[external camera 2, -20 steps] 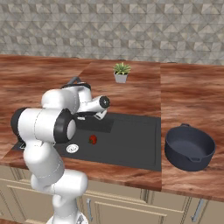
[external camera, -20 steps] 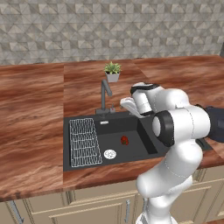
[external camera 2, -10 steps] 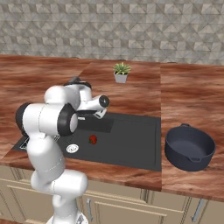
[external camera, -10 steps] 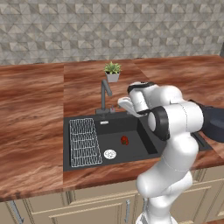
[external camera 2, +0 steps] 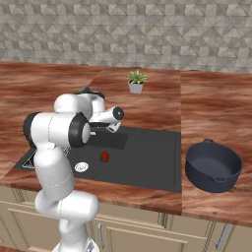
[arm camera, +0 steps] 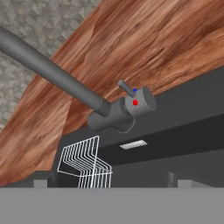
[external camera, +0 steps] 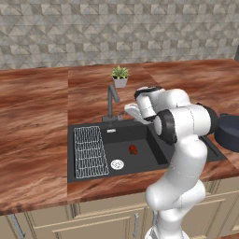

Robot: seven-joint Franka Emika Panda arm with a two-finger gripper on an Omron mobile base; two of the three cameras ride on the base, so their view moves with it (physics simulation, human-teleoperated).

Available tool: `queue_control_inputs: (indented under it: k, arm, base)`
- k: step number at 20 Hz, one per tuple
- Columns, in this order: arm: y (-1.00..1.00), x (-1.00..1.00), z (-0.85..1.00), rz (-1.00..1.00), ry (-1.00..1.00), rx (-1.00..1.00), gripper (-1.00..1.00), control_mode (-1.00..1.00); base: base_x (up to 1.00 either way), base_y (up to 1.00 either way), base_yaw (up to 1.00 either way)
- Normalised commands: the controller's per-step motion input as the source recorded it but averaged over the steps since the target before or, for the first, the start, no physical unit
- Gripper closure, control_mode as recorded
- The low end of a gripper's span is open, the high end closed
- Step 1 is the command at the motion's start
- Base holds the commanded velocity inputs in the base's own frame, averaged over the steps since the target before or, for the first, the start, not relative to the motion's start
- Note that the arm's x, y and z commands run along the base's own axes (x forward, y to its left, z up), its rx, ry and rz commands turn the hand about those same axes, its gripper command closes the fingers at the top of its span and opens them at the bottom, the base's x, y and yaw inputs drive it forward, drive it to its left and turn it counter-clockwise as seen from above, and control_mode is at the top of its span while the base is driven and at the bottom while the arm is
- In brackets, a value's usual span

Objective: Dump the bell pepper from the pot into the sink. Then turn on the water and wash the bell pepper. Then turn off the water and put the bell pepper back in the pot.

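Observation:
The red bell pepper (external camera: 133, 149) (external camera 2: 104, 157) lies on the floor of the black sink (external camera: 123, 137) (external camera 2: 147, 157), just up and right of the round silver drain (external camera: 117, 164). The navy pot (external camera 2: 213, 165) (external camera: 228, 133) stands upright on the counter right of the sink. My gripper (external camera: 128, 109) (arm camera: 108, 183) hovers over the back of the basin beside the grey faucet (external camera: 111, 100), open with nothing between its fingers. In the hand view the faucet body (arm camera: 113, 116) and its short handle (arm camera: 126, 87) sit straight ahead. No stream of water shows.
A white wire rack (external camera: 91, 151) (arm camera: 83, 164) fills the sink's left part. A small potted plant (external camera: 120, 76) (external camera 2: 136, 81) stands on the wooden counter behind the faucet. The tiled wall runs along the back.
The arm has shifted a little, bringing the open hand slightly closer to the faucet. The pepper and the pot have stayed put.

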Motion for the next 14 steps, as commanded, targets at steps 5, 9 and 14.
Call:
queue_control_inputs:
  k: [5, 9, 14]
  arm:
    - [0.00, 0.23, -0.18, 0.00, 0.00, 0.00, -1.00, -1.00]
    - [0.00, 0.22, -0.17, 0.00, 0.00, 0.00, -1.00, -1.00]
    - [0.00, 0.18, -0.05, 0.00, 0.00, 0.00, -1.00, -1.00]
  base:
    - [0.00, 0.00, 0.00]
    - [0.00, 0.00, 0.00]
    - [0.00, 0.00, 0.00]
